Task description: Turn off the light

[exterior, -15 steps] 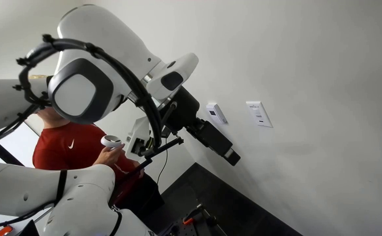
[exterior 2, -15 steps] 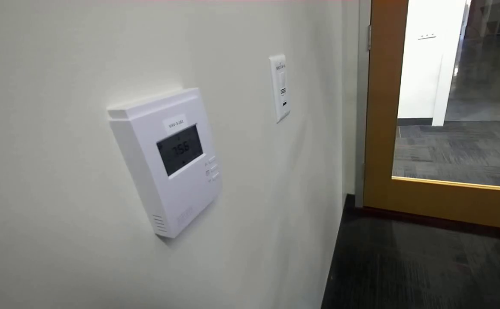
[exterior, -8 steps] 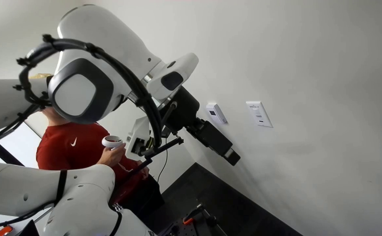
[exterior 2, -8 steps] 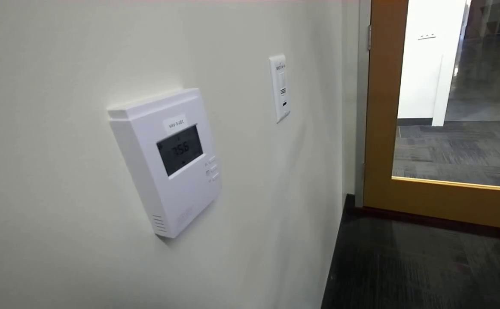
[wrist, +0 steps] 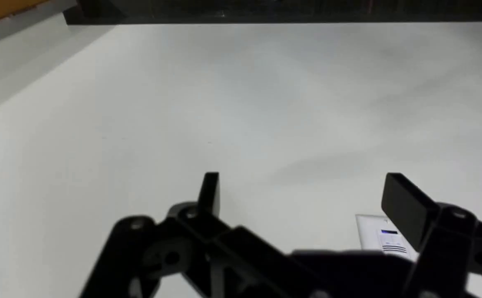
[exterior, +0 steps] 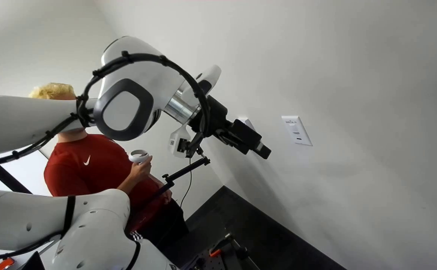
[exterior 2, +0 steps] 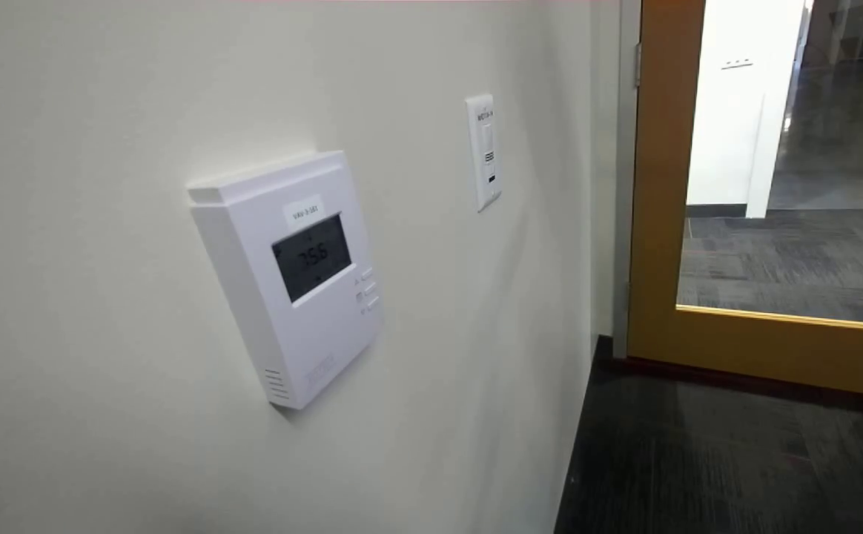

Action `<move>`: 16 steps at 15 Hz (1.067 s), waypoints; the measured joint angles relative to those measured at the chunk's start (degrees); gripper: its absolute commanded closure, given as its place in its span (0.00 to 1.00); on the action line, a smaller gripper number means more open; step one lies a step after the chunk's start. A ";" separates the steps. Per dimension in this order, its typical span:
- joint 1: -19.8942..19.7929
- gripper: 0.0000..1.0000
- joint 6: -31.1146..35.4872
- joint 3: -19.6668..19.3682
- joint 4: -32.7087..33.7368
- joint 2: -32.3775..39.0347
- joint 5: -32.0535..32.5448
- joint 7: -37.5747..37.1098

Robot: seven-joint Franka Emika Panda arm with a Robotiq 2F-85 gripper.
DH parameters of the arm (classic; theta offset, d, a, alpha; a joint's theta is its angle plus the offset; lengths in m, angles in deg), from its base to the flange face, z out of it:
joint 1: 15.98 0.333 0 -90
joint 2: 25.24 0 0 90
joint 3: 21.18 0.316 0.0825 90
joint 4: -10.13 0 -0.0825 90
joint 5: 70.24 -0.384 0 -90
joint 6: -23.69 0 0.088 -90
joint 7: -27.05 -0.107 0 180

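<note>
The light's control is a white rectangular switch plate on the wall, seen in both exterior views (exterior: 296, 130) (exterior 2: 484, 152). In the wrist view its plate (wrist: 370, 234) shows at the lower right, partly hidden behind the right finger and the gripper body. My gripper (exterior: 263, 151) is in front of the wall, to the left of and a little lower than the plate in that exterior view, apart from it. In the wrist view the gripper (wrist: 301, 186) is open, with nothing between its fingers. No lamp is in view.
A white thermostat (exterior 2: 328, 326) juts from the wall beside the switch; my gripper partly hides it in an exterior view (exterior: 245, 120). A person in red (exterior: 87, 161) holds a controller behind the arm. A black camera arm (exterior: 186, 170) is below the wrist. A wood-framed door (exterior 2: 654, 222) stands past the switch.
In an exterior view the gripper has moved up and slightly left and now covers part of the thermostat. The arm's wrist has shifted and turned. The switch plate looks the same.
</note>
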 measured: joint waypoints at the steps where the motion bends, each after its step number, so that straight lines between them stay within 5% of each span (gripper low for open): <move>1: 1.05 0.00 1.57 1.15 -0.80 0.07 -0.74 -1.44; 5: 4.97 0.00 2.94 3.68 -1.13 1.07 -2.71 -3.00; 11: 5.33 0.00 3.40 3.72 -1.12 1.35 -2.71 -2.90; 16: 8.35 0.00 15.49 3.94 -1.29 7.71 -3.30 -2.94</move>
